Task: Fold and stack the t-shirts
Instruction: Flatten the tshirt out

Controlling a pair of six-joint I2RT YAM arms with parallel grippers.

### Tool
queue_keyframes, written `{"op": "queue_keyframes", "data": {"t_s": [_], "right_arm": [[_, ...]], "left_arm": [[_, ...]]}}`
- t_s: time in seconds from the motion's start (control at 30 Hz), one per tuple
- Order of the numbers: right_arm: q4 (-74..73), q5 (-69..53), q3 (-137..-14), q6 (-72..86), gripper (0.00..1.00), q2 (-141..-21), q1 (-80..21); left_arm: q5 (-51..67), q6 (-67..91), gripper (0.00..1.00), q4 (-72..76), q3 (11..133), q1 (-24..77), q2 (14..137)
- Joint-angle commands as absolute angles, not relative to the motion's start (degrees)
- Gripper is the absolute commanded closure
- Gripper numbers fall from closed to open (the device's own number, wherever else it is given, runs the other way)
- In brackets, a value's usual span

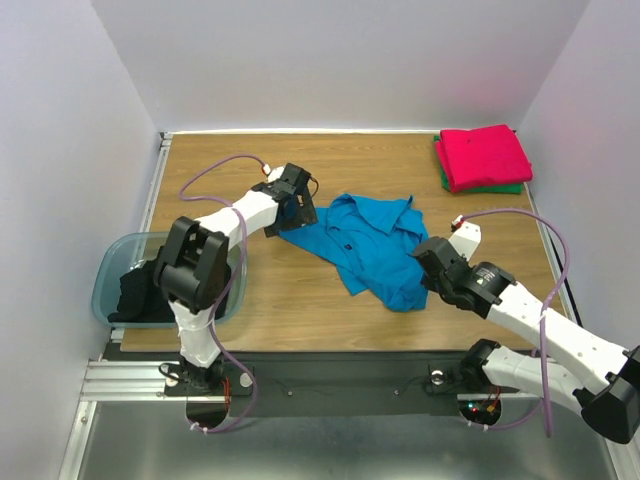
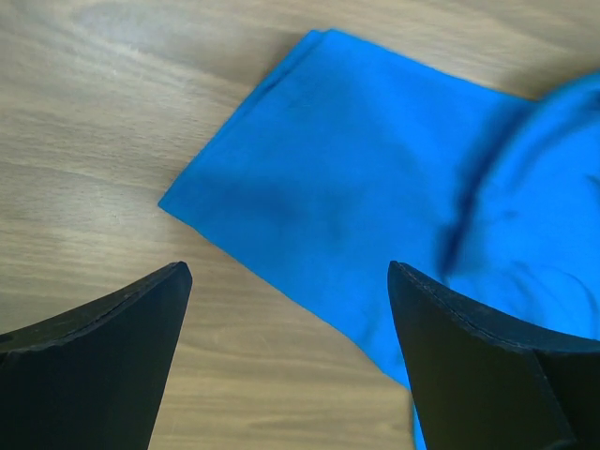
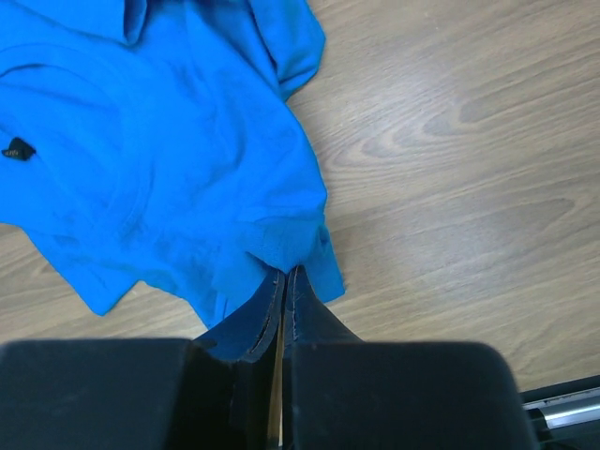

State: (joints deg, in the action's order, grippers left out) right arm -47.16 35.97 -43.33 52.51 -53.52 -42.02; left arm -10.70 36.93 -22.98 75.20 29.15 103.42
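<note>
A bright blue t-shirt [image 1: 365, 245] lies crumpled at the middle of the wooden table [image 1: 300, 310]. My left gripper [image 1: 290, 215] is open, its fingers [image 2: 112, 328] above the shirt's left end and not yet around it. My right gripper [image 1: 428, 262] is shut on the blue shirt's right edge [image 3: 281, 234]. A folded red-pink t-shirt [image 1: 484, 155] lies on a green one [image 1: 500, 187] at the back right corner. A black t-shirt [image 1: 140, 292] lies in the bin at the left.
A translucent blue-grey plastic bin [image 1: 112, 270] stands at the table's left edge beside the left arm. White walls close in the table at the back and sides. A metal rail [image 1: 330, 380] runs along the near edge.
</note>
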Motion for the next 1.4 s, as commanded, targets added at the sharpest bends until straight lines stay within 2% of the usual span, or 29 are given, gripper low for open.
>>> {"op": "queue_keyframes", "data": {"t_s": [0.0, 0.23, 0.43, 0.53, 0.6, 0.63, 0.8, 1.03, 1.2, 1.37], "right_arm": [[-47.2, 39.3, -44.7, 53.0, 1.00, -52.4, -41.0], [-47.2, 39.2, -44.3, 52.9, 1.00, -52.9, -40.3], [-47.2, 38.1, -43.9, 53.0, 1.00, -52.0, -40.3], [-47.2, 37.7, -43.9, 52.9, 1.00, -51.6, -40.2], [-47.2, 37.9, -44.1, 52.9, 1.00, -51.4, -40.2], [-47.2, 38.2, -44.2, 53.0, 1.00, -51.4, -40.2], [-47.1, 39.6, -47.4, 52.8, 1.00, -51.9, -40.2], [-46.1, 46.0, -58.4, 48.1, 1.00, -52.0, -40.3], [-42.3, 56.5, -73.2, 38.6, 1.00, -52.3, -40.3], [-40.1, 66.3, -87.5, 30.1, 1.00, -55.7, -40.2]], "left_arm": [[-17.6, 42.8, 0.02, -27.6, 79.5, 28.9, 106.7], [-22.9, 48.2, 0.02, -29.9, 79.3, 27.8, 110.8], [-19.3, 47.0, 0.10, -26.9, 81.7, 26.5, 116.7], [-17.4, 46.5, 0.26, -25.5, 82.3, 26.5, 117.9], [-15.8, 45.9, 0.55, -24.7, 81.7, 26.5, 118.0], [-15.2, 45.4, 0.98, -23.6, 81.0, 26.5, 117.3], [-14.2, 43.0, 1.00, -18.5, 73.9, 28.2, 109.6], [-18.4, 40.8, 1.00, -18.3, 70.4, 29.3, 82.6], [-22.4, 36.2, 1.00, -22.1, 81.5, 30.1, 70.4], [-27.6, 32.4, 1.00, -27.8, 94.8, 30.0, 67.0]]}}
